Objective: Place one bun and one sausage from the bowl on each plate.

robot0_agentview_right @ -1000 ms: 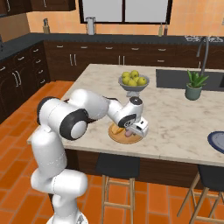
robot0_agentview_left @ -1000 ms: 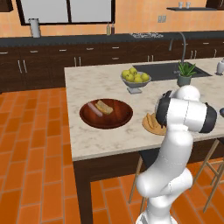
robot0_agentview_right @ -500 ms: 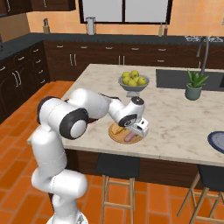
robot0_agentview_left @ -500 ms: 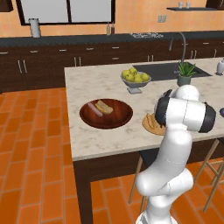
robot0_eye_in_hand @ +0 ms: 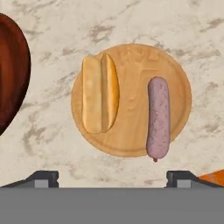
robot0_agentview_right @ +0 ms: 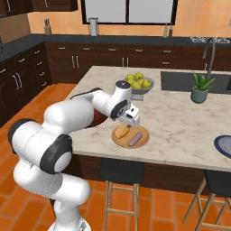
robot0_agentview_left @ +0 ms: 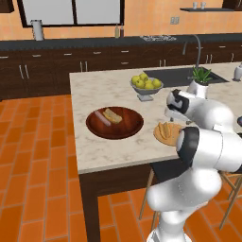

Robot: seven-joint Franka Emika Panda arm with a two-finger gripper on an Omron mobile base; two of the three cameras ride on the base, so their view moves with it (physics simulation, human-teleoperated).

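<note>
Hand (robot0_agentview_right: 131, 118) risen slightly above tan plate (robot0_agentview_right: 142, 140); fingers now spread, empty.

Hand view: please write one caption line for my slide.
Bun and sausage lie apart on the tan plate.

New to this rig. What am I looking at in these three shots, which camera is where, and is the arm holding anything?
It is a rendered kitchen with a white robot arm on a driving base. Two shots come from cameras on the base, behind the arm to its left and right; the third looks down from the hand itself.

On the marble island sits a tan-orange plate with a bun and a sausage lying side by side, apart. Beside it is a dark wooden bowl that holds one more bun and sausage. A dark blue-grey plate lies at the island's far end, bare where visible. A grey bowl of yellow-green fruit and a potted plant stand further back.

The pincer hovers over the tan plate, open and holding nothing.
</note>
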